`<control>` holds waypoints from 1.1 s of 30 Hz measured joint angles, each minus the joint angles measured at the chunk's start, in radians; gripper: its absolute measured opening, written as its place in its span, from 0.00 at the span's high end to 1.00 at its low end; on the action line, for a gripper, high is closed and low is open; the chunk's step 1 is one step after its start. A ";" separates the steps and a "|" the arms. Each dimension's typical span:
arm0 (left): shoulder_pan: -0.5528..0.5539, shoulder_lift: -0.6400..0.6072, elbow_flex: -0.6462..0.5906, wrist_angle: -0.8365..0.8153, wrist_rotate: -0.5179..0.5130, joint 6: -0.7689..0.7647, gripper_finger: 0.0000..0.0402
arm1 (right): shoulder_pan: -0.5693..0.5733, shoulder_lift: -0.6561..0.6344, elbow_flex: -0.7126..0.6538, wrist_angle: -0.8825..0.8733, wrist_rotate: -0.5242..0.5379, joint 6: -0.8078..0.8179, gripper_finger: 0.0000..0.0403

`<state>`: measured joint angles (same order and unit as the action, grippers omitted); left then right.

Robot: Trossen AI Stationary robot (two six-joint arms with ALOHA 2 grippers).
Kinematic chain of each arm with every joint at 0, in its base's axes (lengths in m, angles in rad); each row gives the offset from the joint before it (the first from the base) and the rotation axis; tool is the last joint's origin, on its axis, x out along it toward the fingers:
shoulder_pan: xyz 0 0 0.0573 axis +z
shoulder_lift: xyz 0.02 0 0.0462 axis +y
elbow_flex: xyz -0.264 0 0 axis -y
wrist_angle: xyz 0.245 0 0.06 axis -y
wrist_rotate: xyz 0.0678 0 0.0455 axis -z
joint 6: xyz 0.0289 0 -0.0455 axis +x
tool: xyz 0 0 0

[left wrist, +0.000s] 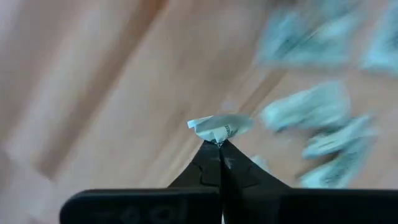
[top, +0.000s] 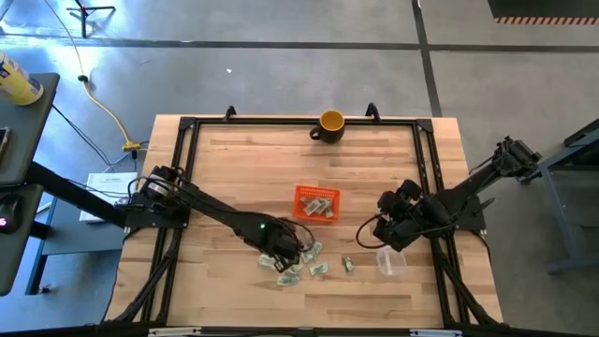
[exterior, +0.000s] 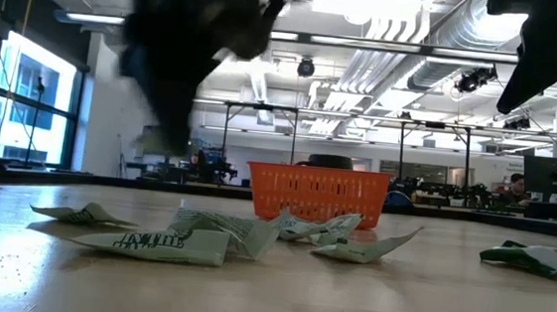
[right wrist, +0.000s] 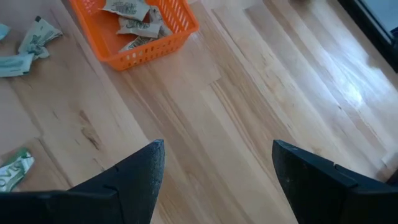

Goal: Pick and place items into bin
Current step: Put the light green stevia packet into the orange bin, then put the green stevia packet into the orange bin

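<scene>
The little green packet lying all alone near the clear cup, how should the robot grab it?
Probably from straight above, pinching across its narrow middle. The lone packet lies flat on the table with bare wood all around, clear of the cup. The right gripper, open, is the nearer one.

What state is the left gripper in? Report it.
Shut on a wrapped piece: the left gripper has its fingers pressed together, pinching it.
</scene>
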<state>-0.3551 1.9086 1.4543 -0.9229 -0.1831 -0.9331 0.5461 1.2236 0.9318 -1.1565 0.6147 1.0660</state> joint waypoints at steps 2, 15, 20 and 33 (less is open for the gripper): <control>0.024 -0.001 0.059 0.006 -0.075 0.114 0.95 | 0.000 0.000 0.000 -0.011 -0.003 0.000 0.29; 0.290 0.017 0.132 0.289 -0.008 0.839 0.87 | -0.010 0.000 0.000 -0.033 -0.040 -0.057 0.29; 0.289 0.030 0.134 0.319 -0.002 0.923 0.65 | -0.010 0.000 0.000 -0.005 -0.044 -0.083 0.29; 0.069 -0.004 0.135 0.186 -0.057 0.516 0.38 | 0.000 0.162 0.001 0.466 -0.363 -0.775 0.29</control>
<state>-0.2864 1.9045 1.5894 -0.7365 -0.2398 -0.4175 0.5460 1.3859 0.9325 -0.6905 0.2519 0.2906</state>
